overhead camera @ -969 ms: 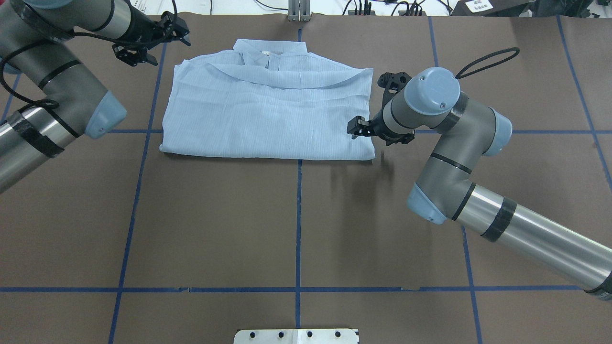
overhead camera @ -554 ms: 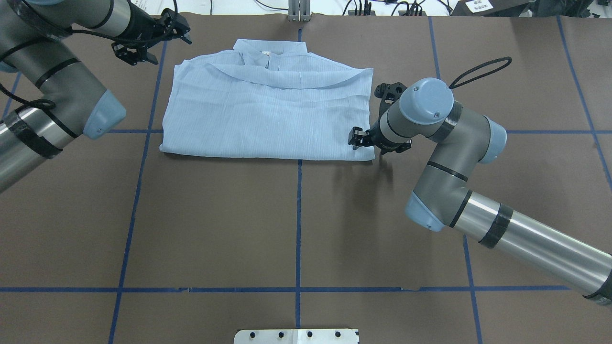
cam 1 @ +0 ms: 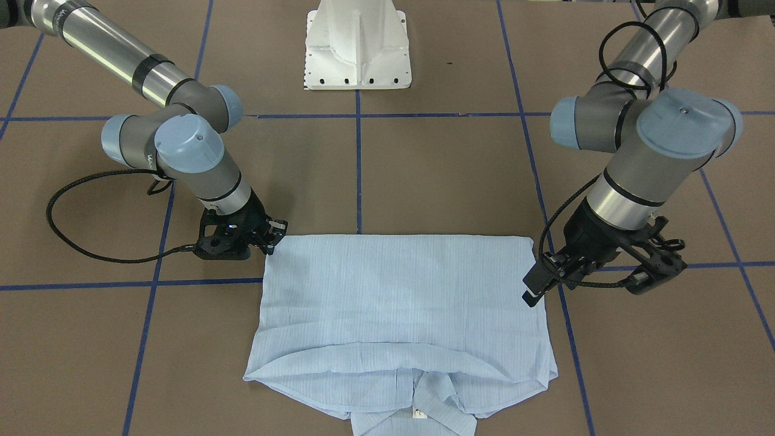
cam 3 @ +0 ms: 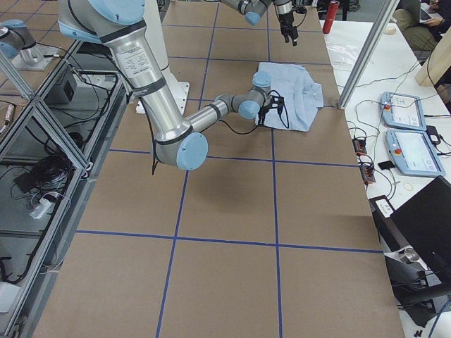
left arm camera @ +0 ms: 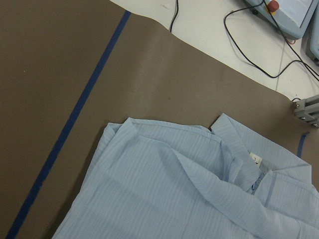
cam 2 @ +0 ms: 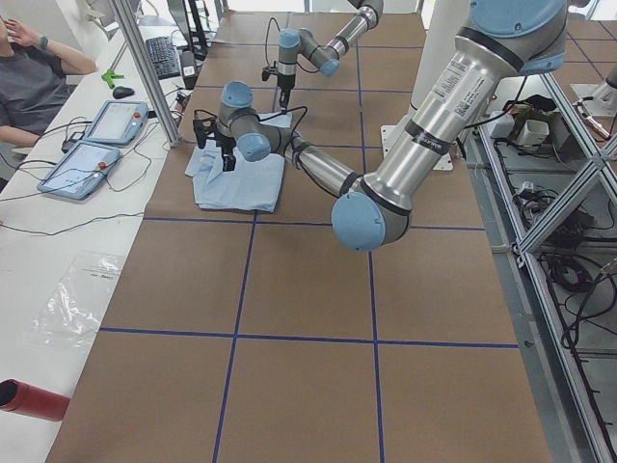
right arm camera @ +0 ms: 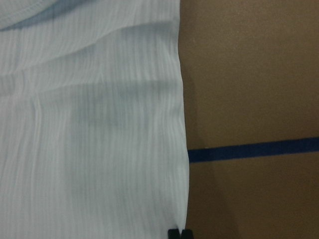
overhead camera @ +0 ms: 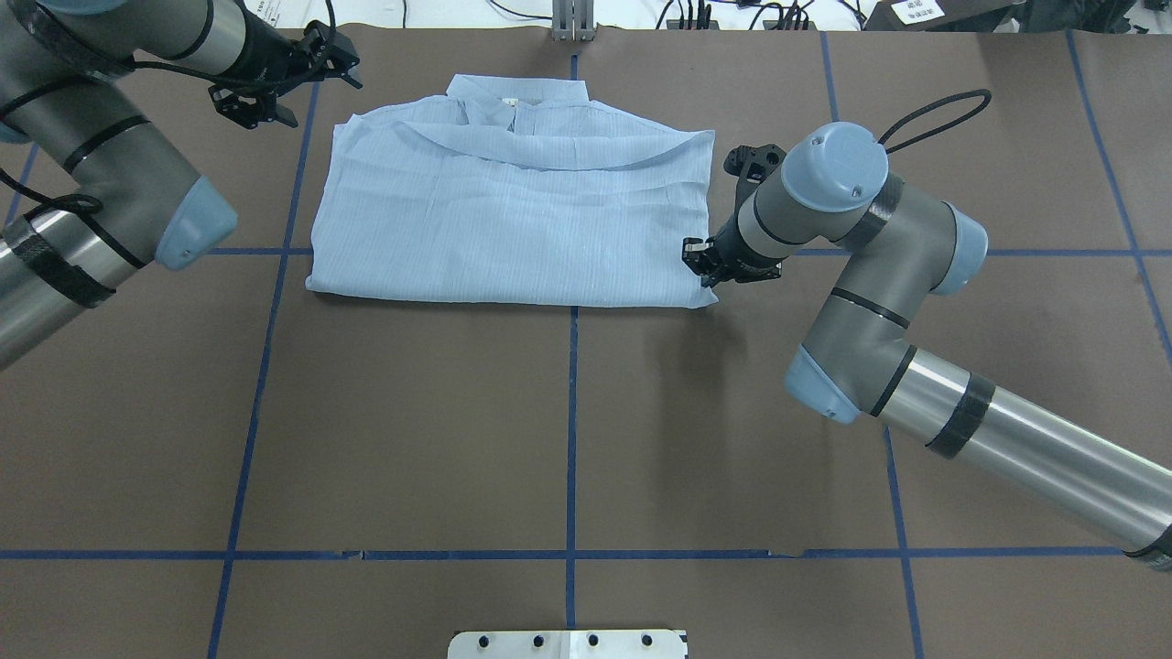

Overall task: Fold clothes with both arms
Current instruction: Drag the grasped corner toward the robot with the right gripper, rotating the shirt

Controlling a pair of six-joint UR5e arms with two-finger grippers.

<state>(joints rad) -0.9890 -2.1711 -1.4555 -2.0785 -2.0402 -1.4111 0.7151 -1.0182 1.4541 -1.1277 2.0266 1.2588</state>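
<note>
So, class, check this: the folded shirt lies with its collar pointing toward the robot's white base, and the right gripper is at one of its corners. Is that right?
Not quite. The collar points away from the white base, as the front-facing view shows. The shirt is folded, and the right gripper is at one of its corners.

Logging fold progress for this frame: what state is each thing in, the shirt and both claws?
Shirt: folded into a flat rectangle, collar on the side away from the robot.
Left claw: open, empty, raised beside the shirt's far left corner.
Right claw: shut, down at the shirt's near right corner; it pinches the cloth.
</note>
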